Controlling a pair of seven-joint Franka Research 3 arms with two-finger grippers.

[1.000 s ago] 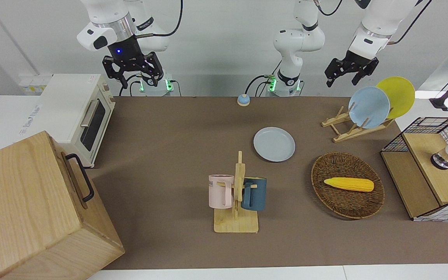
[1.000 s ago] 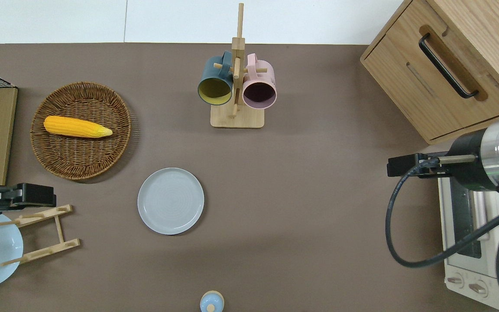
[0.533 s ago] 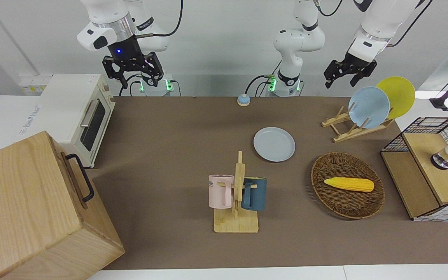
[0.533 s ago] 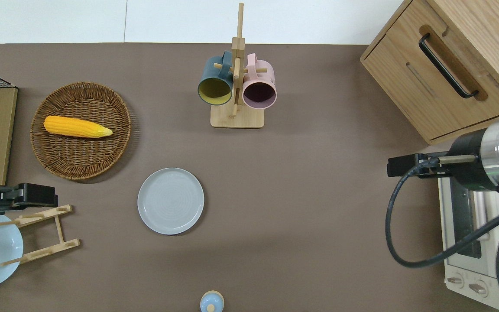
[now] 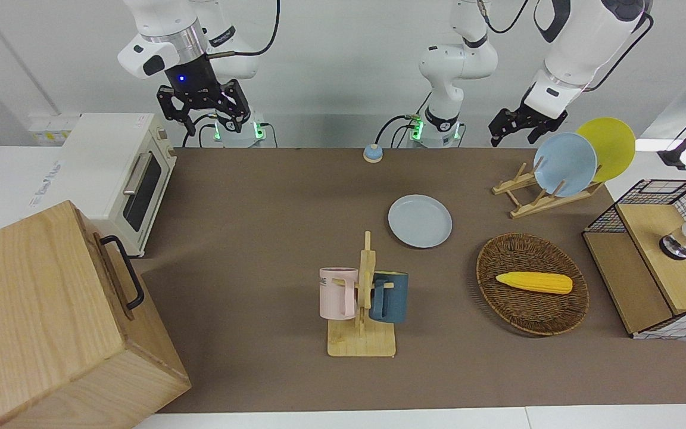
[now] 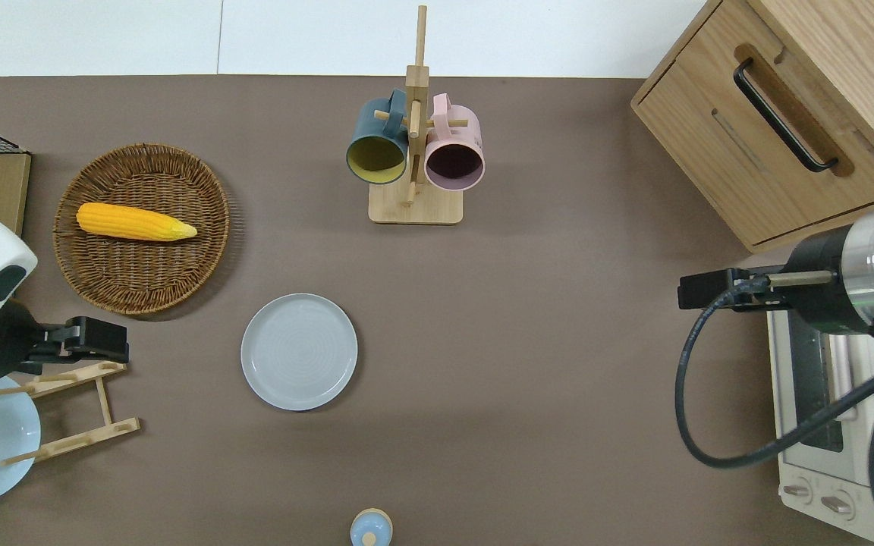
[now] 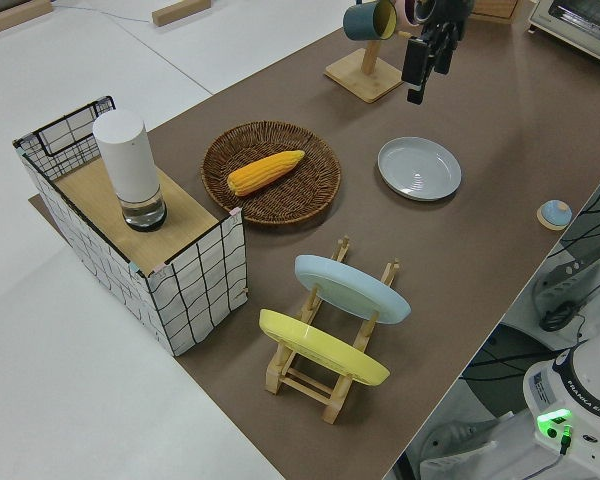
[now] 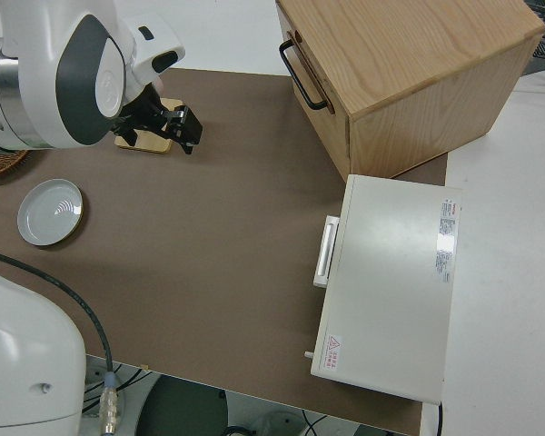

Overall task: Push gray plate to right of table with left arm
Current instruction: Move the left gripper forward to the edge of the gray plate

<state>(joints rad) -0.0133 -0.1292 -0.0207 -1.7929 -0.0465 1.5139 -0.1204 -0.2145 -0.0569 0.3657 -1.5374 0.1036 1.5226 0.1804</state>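
Left gripper [image 6: 107, 350]: up in the air over the bare wooden end of the dish rack [image 6: 73, 409], empty-handed; its fingers are parted.
Gray plate [image 6: 299, 352]: there it sits, flat on the tabletop [image 6: 528, 379], well apart from the left fingers, toward the right arm's end from them, untouched.
Right arm: parked, its gripper [image 5: 203, 107] showing fingers spread apart with nothing between them.
Plates, counted: three. One gray on the tabletop, plus a light-blue plate [image 5: 564, 164] and a yellow plate [image 5: 608, 148] standing on edge in the rack, both on the rack's end away from the gray plate.
Mugs, counted: two. A pink mug [image 5: 337, 292] and a dark teal mug [image 5: 389, 297] hang on one wooden mug tree [image 5: 364, 322], farther from the robots than the gray plate.
Basket [image 6: 202, 227]: one wicker basket, farther from the robots than the left fingers, holding one corn cob [image 6: 133, 222].
Small blue knob [image 6: 370, 529]: one, at the tabletop edge nearest the robots.
Right arm's end: one white toaster oven [image 5: 119, 173] and one wooden box [image 5: 45, 322] with a black handle.
Left arm's end: one wire-framed crate [image 7: 140, 250] with a white cylinder [image 7: 127, 168] standing on it.
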